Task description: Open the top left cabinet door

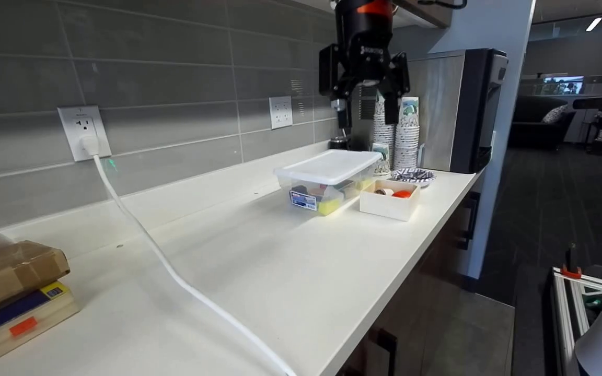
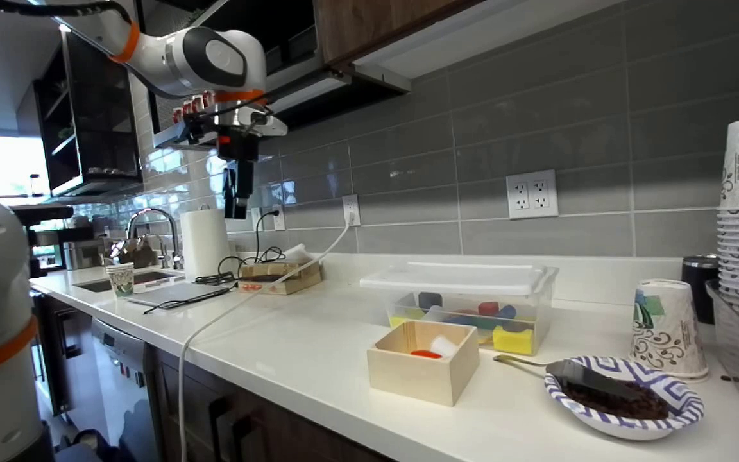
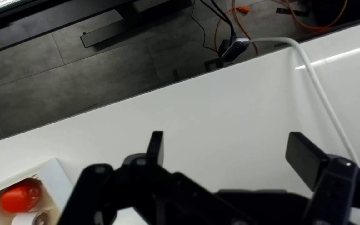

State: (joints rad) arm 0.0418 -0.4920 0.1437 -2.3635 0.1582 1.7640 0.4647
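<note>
Nearest the lens in an exterior view, white countertop [image 1: 259, 292] fills the foreground and runs back along a gray-tiled wall [image 1: 154, 83]. Overhead hang the candidates for the task: a wood-fronted wall cabinet [image 2: 389, 25] cut off at the top edge, a dark-framed cabinet [image 2: 292, 25] partly behind the Franka arm [image 2: 215, 61], and, farther along, a black shelved cabinet [image 2: 103, 96]. The top left door should belong to one of these, but I cannot tell which, nor make out a handle on any.

Standing on the countertop, a lidded storage bin [image 2: 450, 279] seems to have no part in the job. Next in size, the Robotiq gripper [image 1: 369, 116] points down, appearing to hang below cabinet level and touching nothing that I can see. So I judge the step in hand to be the approach, with the opening not yet begun. Smaller again is a wooden box [image 2: 411, 378] near the bin.

Last come the fingertips [image 3: 305, 159], spread wide with nothing held between them. The next move probably calls for raising the gripper, turning it from the countertop to face the cabinet front, and hooking a fingertip on a handle or lower edge before drawing the door outward or up.
</note>
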